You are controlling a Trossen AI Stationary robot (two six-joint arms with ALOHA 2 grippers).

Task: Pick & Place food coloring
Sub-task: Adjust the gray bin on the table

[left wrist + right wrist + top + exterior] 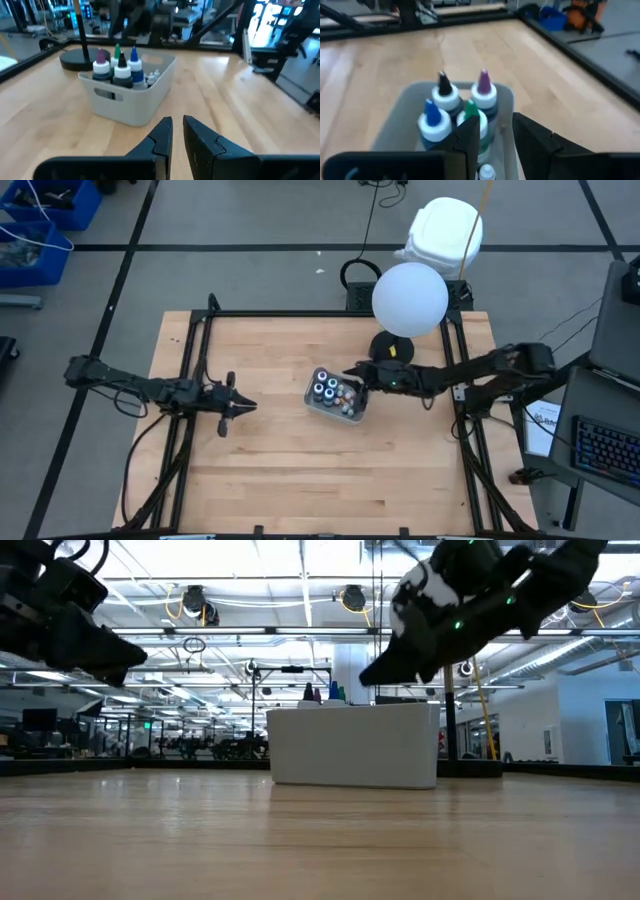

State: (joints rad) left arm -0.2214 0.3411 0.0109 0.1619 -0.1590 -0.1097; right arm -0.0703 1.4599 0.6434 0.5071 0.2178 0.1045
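We find the wooden table (300, 480) filling the frame's centre. At its middle sits the grey bin (322, 408) holding four food coloring bottles (326, 387). The right gripper (352, 371), jaws narrowly parted, empty, hovers over the bin's right edge. The left gripper (245, 407), centre-left, jaws nearly closed, holds nothing.

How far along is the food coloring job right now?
Four food coloring bottles already stand in the grey bin, with small pieces beside them. The right end effector hangs just above the bin, fingers apart and holding nothing visible. The left end effector waits away from the bin, empty. No bottles show elsewhere on the table.
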